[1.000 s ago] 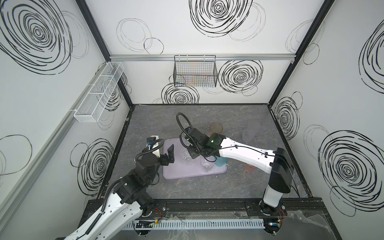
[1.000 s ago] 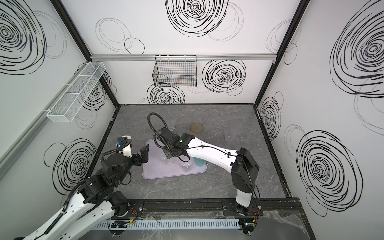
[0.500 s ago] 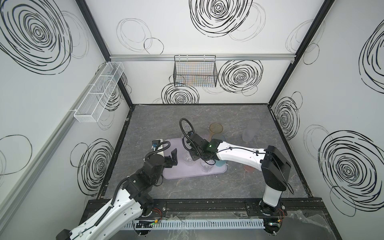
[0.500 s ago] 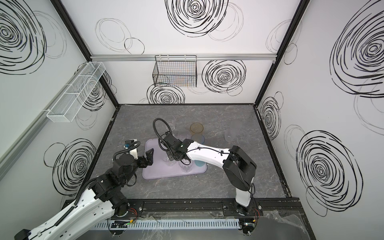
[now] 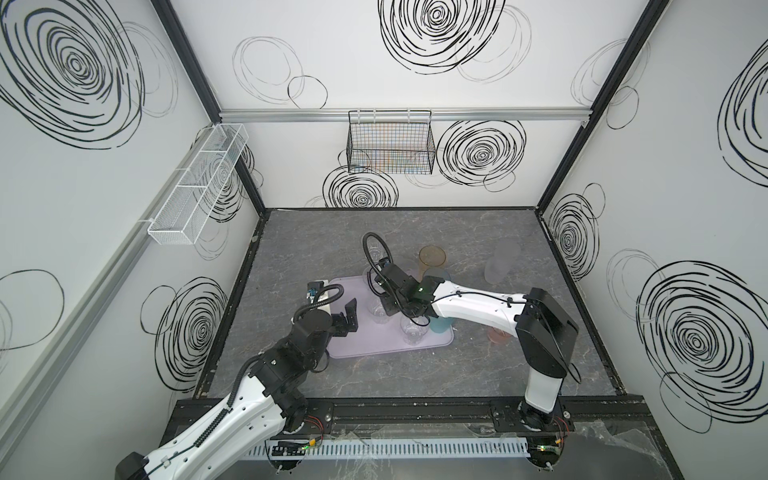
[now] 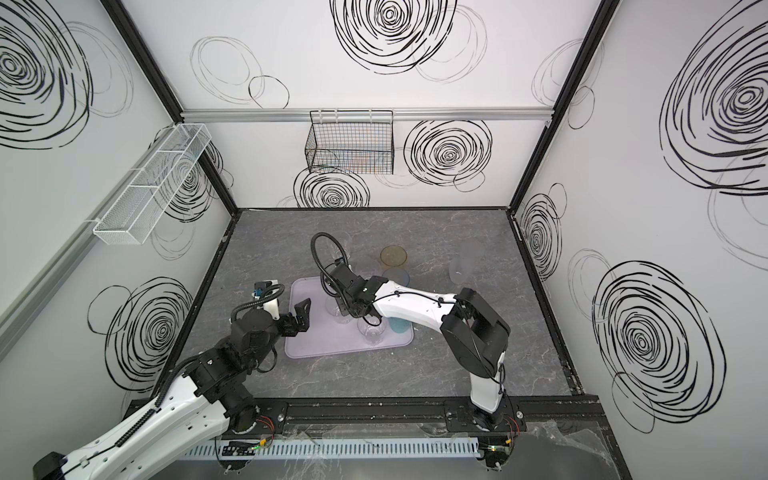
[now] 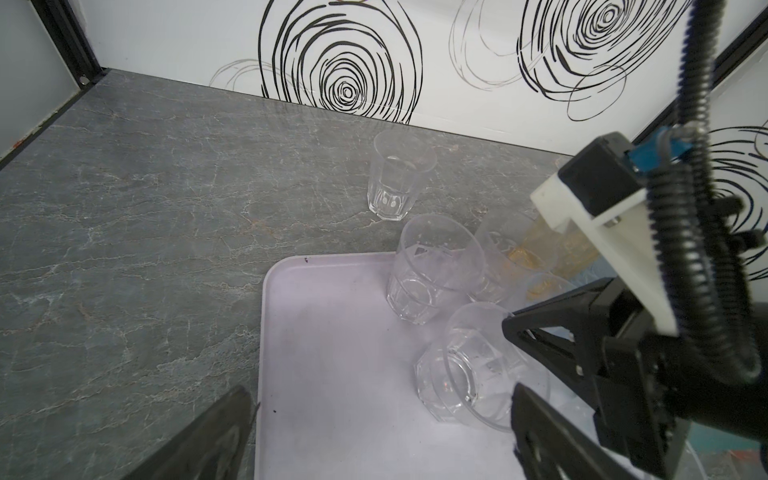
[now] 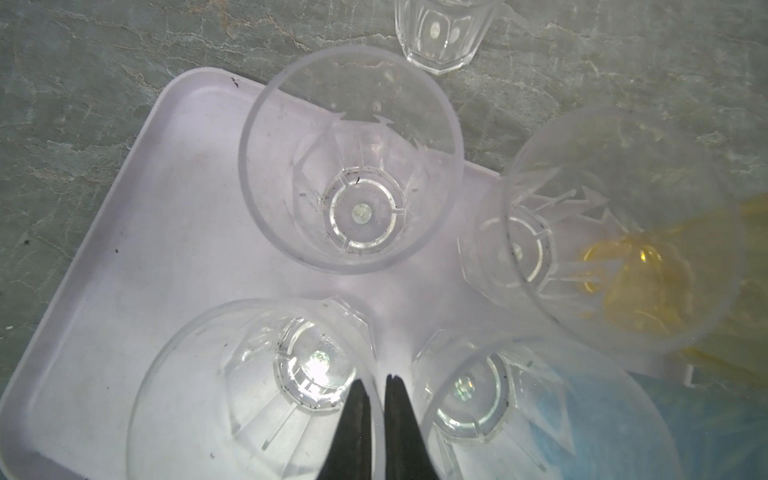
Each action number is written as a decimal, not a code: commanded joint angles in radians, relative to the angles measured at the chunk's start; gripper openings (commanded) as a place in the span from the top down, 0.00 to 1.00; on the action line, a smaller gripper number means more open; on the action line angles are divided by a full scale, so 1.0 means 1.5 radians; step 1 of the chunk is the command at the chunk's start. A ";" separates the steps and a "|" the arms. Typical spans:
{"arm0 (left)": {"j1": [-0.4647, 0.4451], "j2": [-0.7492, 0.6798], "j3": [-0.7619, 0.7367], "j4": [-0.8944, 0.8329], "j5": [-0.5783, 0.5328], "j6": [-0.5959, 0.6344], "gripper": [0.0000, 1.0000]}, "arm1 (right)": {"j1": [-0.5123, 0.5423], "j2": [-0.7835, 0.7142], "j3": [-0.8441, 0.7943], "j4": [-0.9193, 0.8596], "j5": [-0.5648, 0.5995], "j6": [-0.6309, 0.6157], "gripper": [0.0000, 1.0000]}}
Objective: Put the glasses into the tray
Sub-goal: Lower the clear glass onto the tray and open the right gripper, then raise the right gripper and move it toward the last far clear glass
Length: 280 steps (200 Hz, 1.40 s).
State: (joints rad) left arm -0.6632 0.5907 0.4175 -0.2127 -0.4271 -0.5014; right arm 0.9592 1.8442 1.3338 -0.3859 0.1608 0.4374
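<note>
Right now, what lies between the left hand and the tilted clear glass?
Only bare tray, as the left wrist view shows: nothing stands between the left hand and the tilted clear glass that the right hand grips.

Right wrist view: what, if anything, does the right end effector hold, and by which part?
The right end effector pinches a clear glass by its rim, one jaw inside, one outside.

The left arm reaches forward low over the tabletop (image 5: 332,232), its claw (image 7: 382,390) spread wide and holding nothing; the right arm stretches across the middle, wrist angled down, its claw (image 8: 376,380) pinched on a clear glass (image 8: 249,395) rim
</note>
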 commanded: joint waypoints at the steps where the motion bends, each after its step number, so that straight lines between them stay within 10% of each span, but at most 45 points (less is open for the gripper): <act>1: -0.004 0.005 -0.007 0.036 0.004 -0.005 0.01 | 0.000 0.009 0.006 0.006 0.036 0.001 0.92; 148: -0.004 0.009 -0.013 0.050 0.003 -0.002 0.01 | 0.020 0.000 0.027 -0.025 0.170 -0.014 0.84; 280: -0.001 0.112 0.064 0.141 -0.012 0.062 0.02 | -0.054 -0.079 0.107 -0.035 0.024 -0.011 0.69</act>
State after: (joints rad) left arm -0.6659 0.7040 0.4519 -0.1230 -0.4458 -0.4557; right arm 0.9230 1.7599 1.4593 -0.4431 0.2424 0.4152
